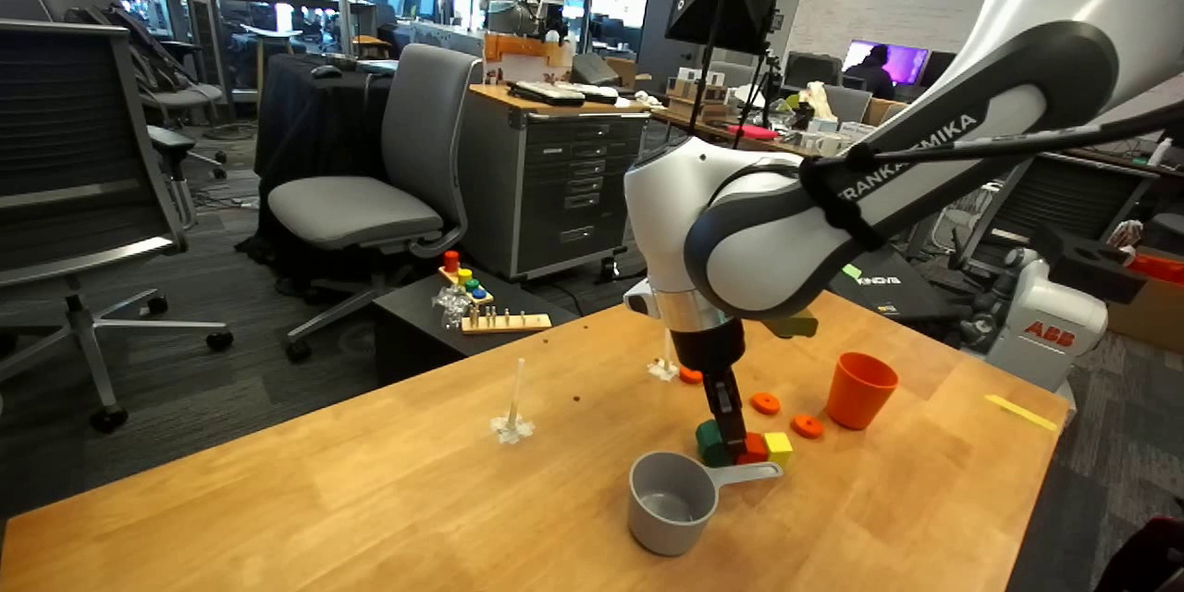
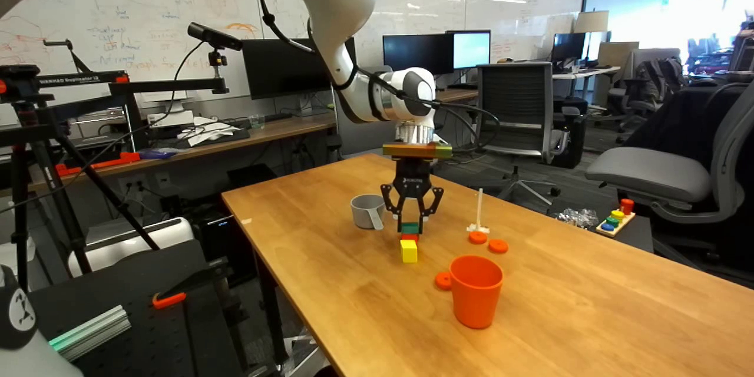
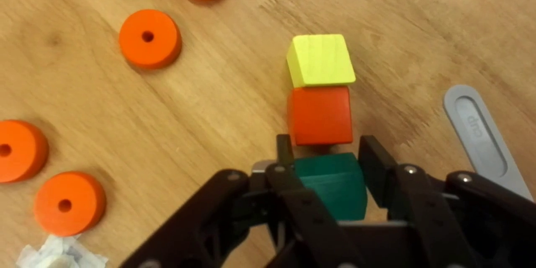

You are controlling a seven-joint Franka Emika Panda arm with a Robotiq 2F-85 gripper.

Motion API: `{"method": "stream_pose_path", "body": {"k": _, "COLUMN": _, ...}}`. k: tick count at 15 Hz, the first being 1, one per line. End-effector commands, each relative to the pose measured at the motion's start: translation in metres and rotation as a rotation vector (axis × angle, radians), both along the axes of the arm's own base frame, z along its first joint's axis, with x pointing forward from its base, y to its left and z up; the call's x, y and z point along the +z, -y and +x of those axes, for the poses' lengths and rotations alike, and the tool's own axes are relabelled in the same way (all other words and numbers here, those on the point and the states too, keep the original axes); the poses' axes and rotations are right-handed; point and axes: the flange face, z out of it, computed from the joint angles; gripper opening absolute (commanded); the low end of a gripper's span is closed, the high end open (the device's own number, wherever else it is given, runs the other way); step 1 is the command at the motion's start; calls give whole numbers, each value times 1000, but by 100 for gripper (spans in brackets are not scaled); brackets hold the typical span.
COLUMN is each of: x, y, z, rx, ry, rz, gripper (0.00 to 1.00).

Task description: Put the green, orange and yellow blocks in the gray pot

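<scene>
"What is being squeezed by the gripper (image 2: 410, 228)?"

"The green block (image 3: 335, 188) is. It is pinched between two black fingers (image 3: 374, 163), one at each side. Whether it is lifted off the wooden table (image 1: 370, 481) cannot be told."

"Where is the orange block (image 3: 321, 115) found?"

"It is seen on the table, just beside the green one, and its paint is quite red. Just beside it, on the other side, the yellow block (image 3: 324, 60) is set. So a row is made: green, orange, yellow."

"And the gray pot (image 1: 666, 536)?"

"It is stood upright on the table, near the blocks. It is shaped like a measuring cup, and 'cup' is marked on its handle (image 3: 485, 142). All three blocks are seen outside it."

"What else can be seen?"

"A taller orange cup (image 2: 476, 300) is stood upright. In the wrist view, four flat orange rings (image 3: 154, 45) with small holes are shown on the wood. In an exterior view, two thin sticks (image 1: 517, 391) are stood up, with white tape (image 1: 511, 429) at their feet."
</scene>
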Motion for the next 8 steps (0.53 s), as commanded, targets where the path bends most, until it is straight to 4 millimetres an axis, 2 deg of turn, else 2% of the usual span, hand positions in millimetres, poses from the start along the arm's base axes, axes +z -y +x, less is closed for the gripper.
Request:
{"method": "stream_pose_path", "body": {"k": 1, "x": 15, "y": 2, "z": 4, "rx": 27, "ry": 39, "rz": 22, "gripper": 19}}
{"method": "stream_pose_path", "body": {"k": 8, "x": 68, "y": -20, "z": 18, "rx": 47, "ry": 141, "rz": 56, "gripper": 19}}
